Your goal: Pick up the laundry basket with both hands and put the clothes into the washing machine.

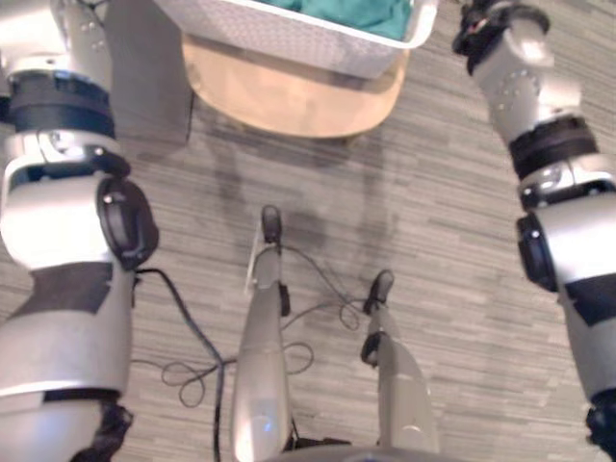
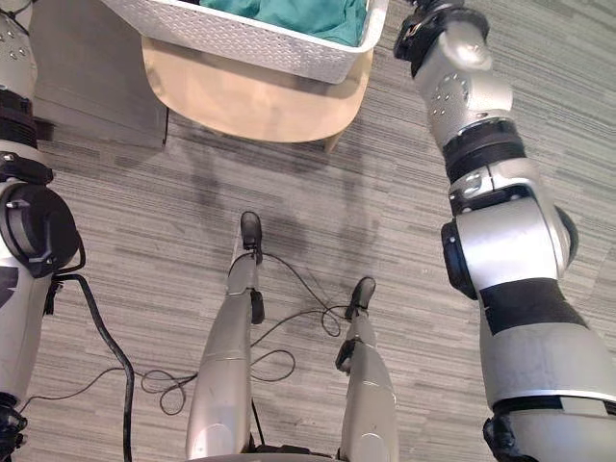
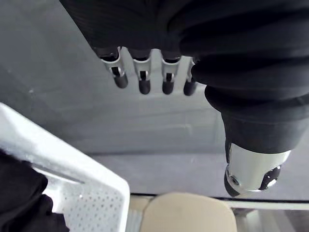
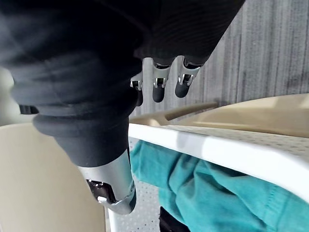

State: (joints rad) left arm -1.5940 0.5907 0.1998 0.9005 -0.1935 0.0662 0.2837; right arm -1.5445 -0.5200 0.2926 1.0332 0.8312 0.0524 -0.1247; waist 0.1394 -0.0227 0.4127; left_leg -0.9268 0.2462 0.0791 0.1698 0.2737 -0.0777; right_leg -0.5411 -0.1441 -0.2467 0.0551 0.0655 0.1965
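A white perforated laundry basket (image 1: 289,38) rests on a wooden chair (image 1: 289,101) in front of me. Teal clothes (image 2: 298,17) lie in it, and a dark garment (image 3: 21,193) shows at its left end. My left hand (image 3: 140,77) hovers by the basket's left corner (image 3: 96,193) with relaxed fingers, touching nothing. My right hand (image 4: 161,82) hangs just over the basket's right rim (image 4: 217,150). Its fingers are straight on the outer side and its thumb (image 4: 113,188) is toward the teal clothes (image 4: 207,193). It holds nothing.
A grey unit (image 1: 144,77) stands close to the left of the chair, right behind my left hand. Striped grey flooring (image 1: 433,221) stretches around the chair.
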